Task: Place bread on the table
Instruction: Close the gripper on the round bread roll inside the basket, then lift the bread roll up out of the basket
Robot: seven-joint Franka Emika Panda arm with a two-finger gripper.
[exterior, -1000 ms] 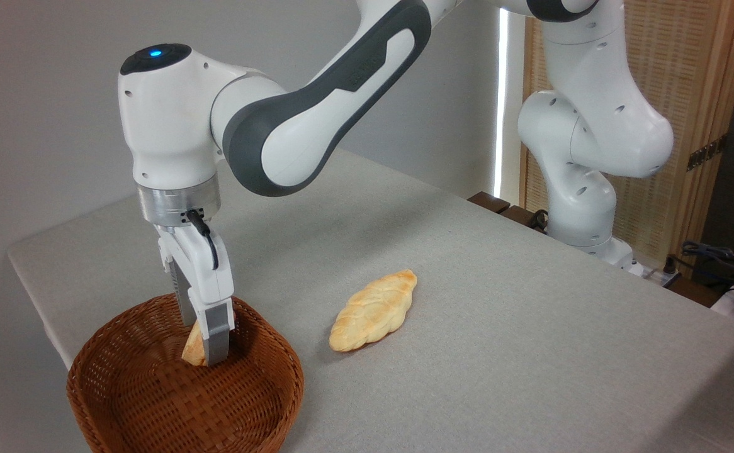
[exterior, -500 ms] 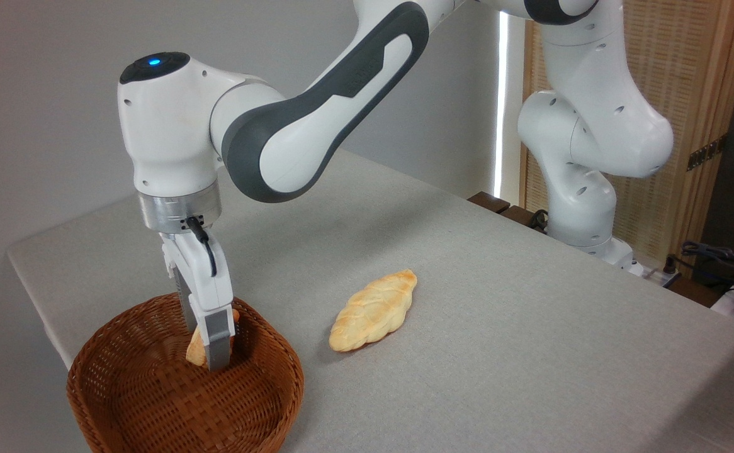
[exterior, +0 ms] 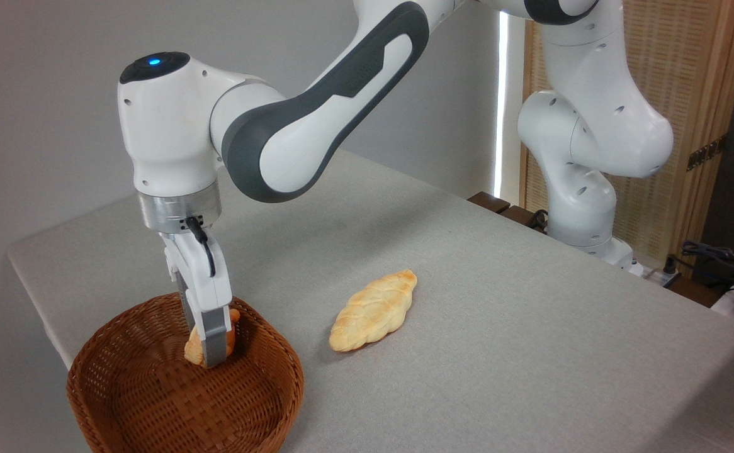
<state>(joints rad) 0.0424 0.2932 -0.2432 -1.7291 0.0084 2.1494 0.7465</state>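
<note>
The bread [exterior: 196, 350] is a small golden-tan bun with an orange-brown side, lying inside the brown wicker basket [exterior: 153, 402] at the lower left. My gripper [exterior: 206, 349] points down into the basket and is closing around the bread, whose tan edge shows left of the front finger and whose orange crust shows right of it. The bun rests on the basket floor. The table [exterior: 499, 352] has a light grey cloth surface.
A longer pale braided loaf [exterior: 373, 311] lies on the table to the right of the basket. The arm's white base [exterior: 584, 207] stands at the table's far right edge, with cables [exterior: 719, 258] beyond it.
The gripper has moved down a little within the basket and begun to close around the bread. More of the orange crust now shows beside the finger.
</note>
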